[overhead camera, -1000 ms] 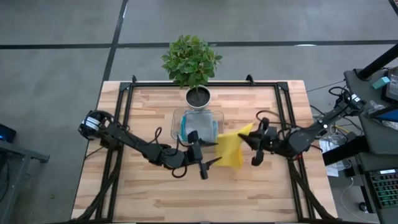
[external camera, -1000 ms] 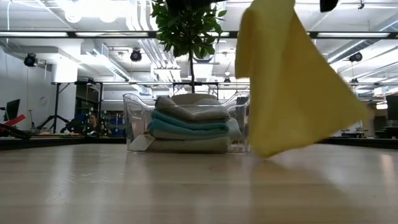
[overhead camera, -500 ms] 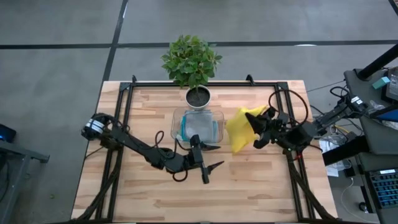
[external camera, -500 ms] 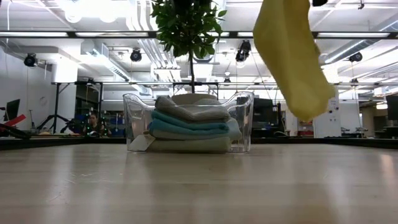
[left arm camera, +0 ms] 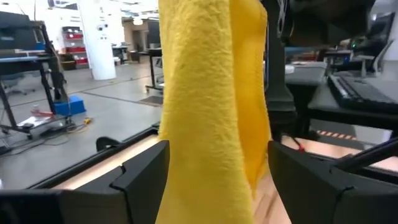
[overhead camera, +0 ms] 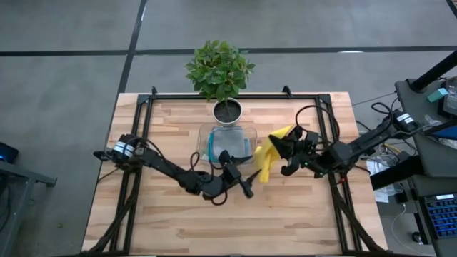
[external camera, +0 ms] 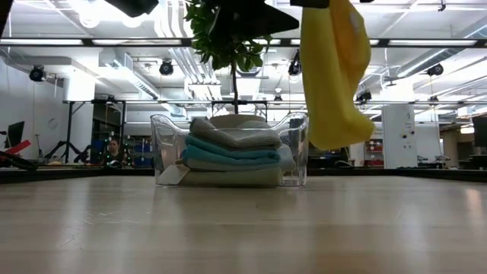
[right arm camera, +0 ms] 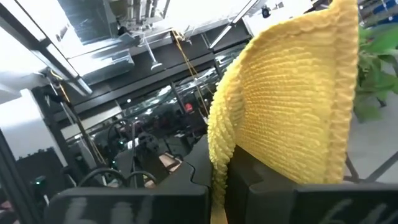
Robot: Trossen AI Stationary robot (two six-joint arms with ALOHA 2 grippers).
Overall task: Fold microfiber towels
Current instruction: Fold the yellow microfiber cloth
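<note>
From above, a pale wooden counter (overhead camera: 171, 221) framed in black metal carries a clear plastic tray (overhead camera: 248, 135) near its far middle, with a leafy green plant in a white pot (overhead camera: 220, 71) just behind it. The right end effector (overhead camera: 280, 148) hangs above the counter just right of the tray, clamped tight on a soft yellow microfiber towel (overhead camera: 264, 158) that droops from it in a narrow fold. The left end effector (overhead camera: 244, 184) reaches in from the left, spread wide, its tips near the towel's lower edge. At counter height, the yellow towel (external camera: 332, 76) dangles clear of the wood, in front of the tray's right end. Inside the tray (external camera: 163, 144) lies a neat stack of folded towels (external camera: 232, 156): grey on top, then teal, light blue, and a pale green one at the bottom. From the left wrist, the yellow cloth (left arm camera: 211, 112) hangs upright between that arm's two dark fingers (left arm camera: 140, 177), which stand wide apart on either side without pressing it. From the right wrist, the yellow towel (right arm camera: 292, 106) rises out of the closed dark fingers (right arm camera: 249, 171), its stitched hem curving overhead.
</note>
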